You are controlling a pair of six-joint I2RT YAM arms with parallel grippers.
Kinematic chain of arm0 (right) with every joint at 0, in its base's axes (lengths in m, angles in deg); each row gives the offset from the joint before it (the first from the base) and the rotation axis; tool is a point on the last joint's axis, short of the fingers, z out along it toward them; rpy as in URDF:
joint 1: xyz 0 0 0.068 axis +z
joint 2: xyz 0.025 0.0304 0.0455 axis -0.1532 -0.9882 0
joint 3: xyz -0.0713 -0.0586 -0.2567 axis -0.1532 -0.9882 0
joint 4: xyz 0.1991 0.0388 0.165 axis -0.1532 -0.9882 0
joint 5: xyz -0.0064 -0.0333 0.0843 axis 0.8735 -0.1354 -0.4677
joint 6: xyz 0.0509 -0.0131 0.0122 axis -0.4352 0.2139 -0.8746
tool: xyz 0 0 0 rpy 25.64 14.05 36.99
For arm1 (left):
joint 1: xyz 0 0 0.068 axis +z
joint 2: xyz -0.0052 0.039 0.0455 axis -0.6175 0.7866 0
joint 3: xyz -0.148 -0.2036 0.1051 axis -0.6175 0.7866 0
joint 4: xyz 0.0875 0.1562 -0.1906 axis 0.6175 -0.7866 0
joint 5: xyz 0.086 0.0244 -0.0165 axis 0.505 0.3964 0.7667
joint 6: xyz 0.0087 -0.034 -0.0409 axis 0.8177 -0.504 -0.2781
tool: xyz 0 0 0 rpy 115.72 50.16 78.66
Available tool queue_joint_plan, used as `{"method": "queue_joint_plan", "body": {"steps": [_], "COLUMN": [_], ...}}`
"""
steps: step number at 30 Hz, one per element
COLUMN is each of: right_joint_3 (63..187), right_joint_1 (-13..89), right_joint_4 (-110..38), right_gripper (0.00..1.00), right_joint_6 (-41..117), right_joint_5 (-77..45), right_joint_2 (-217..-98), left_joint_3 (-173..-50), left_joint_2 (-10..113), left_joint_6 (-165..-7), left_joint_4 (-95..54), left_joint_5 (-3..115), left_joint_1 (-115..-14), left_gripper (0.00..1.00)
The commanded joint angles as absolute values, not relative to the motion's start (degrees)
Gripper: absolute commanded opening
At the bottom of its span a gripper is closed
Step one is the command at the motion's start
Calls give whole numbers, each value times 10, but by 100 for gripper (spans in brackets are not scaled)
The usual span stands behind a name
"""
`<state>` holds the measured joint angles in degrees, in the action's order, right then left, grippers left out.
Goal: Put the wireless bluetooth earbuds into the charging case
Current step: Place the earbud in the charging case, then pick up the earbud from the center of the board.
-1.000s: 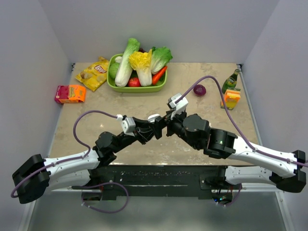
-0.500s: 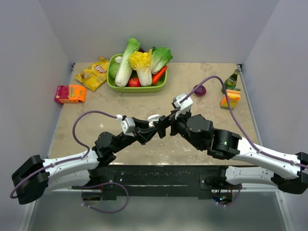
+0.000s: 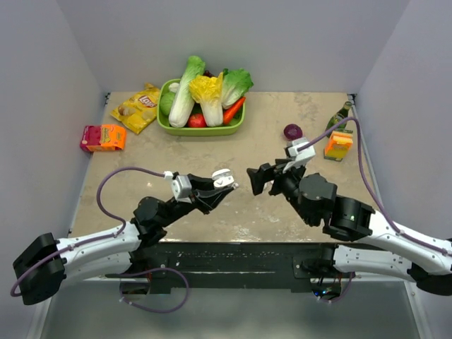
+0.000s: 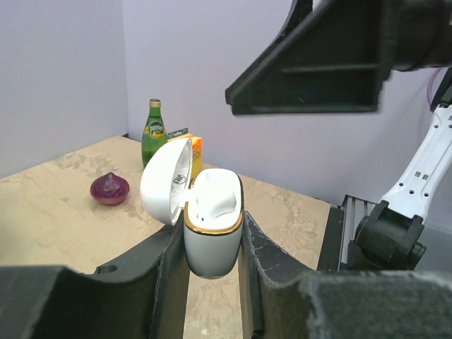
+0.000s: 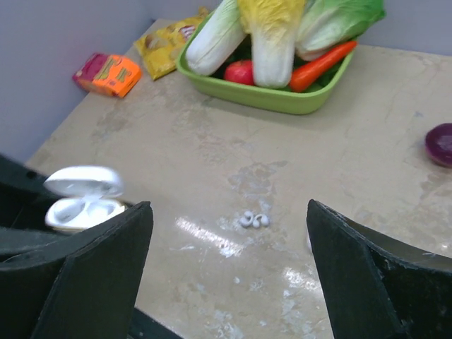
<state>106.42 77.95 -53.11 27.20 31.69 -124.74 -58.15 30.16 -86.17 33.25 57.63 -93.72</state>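
Left gripper (image 4: 212, 244) clamped on the charging case (image 4: 212, 206), lid swung open, centre of the left wrist frame, raised above the table (image 5: 367, 162). Right gripper (image 3: 260, 179) spread wide, nothing in it. Wireless bluetooth earbuds (image 5: 254, 220) lie side by side on the table, centre of the right wrist frame.

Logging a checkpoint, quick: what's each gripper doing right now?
Left gripper: closed on the charging case, whose lid is open.
Right gripper: open, holding nothing.
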Motion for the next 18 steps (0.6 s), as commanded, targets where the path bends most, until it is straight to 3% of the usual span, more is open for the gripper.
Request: {"method": "queue_joint_plan", "body": {"steps": [1, 4, 9, 10, 13, 18], "right_joint_3": [1036, 976, 901, 883, 859, 842], "right_joint_1": [703, 582, 474, 465, 438, 425], "right_joint_4": [-550, -545, -489, -479, -449, -419], "right_gripper": [90, 83, 64, 51, 25, 14], "right_joint_6": [219, 189, 162, 160, 144, 147], "right_joint_5": [331, 189, 118, 112, 110, 111], "right_joint_2": [-1264, -1291, -1335, -1341, -1359, -1422], "left_joint_3": [-554, -531, -511, -507, -495, -476], "left_joint_2": [259, 232, 196, 191, 177, 170], "left_joint_6": [-851, -862, -877, -879, -887, -904], "left_joint_4": [369, 375, 364, 363, 364, 375], "left_joint_5": [591, 587, 585, 585, 587, 585], "left_joint_1": [-940, -940, -942, -942, -942, -943], "left_gripper": [0, 0, 0, 0, 0, 0]}}
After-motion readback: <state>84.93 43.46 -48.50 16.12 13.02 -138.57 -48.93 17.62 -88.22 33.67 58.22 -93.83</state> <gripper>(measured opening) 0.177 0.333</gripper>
